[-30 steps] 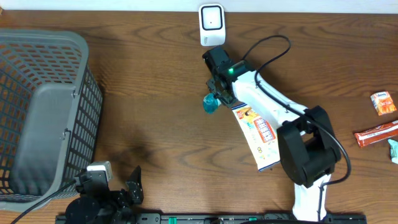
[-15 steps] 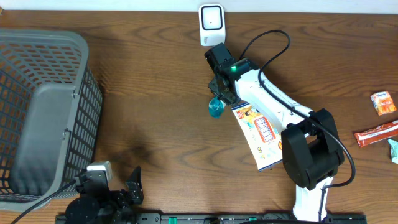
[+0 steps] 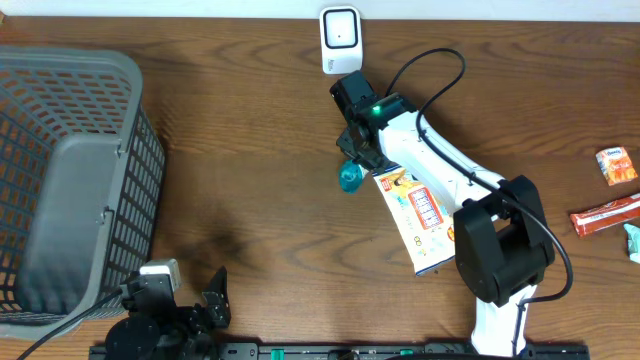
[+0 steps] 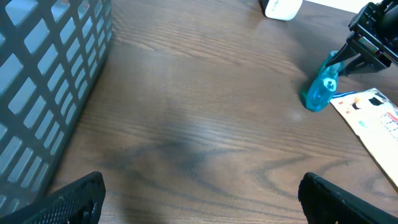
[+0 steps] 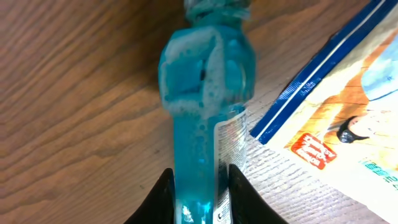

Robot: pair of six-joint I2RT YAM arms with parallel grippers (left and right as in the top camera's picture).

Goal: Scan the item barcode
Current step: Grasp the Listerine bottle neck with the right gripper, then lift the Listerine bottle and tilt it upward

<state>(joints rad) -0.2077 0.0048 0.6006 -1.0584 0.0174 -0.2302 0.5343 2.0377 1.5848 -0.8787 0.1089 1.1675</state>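
The right gripper (image 5: 200,200) clamps a tilted blue bottle (image 3: 349,177) by its sides a short way in front of the white scanner (image 3: 340,40), with the gripper's own wrist lying between the two. A flat snack packet (image 3: 415,215) lies just beside the bottle on the side away from the scanner, partly under the right arm (image 3: 440,160). A grey basket (image 3: 140,150) stands well to the scanner's left. An orange packet (image 3: 617,165) and a red bar (image 3: 605,215) lie far to its right. The left gripper (image 4: 202,202), jaws spread wide and empty, sits well apart from the scanner.

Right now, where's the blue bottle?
Overhead, the bottle sits mid-table in the right hand, just left of the packet, on the near side of the scanner.
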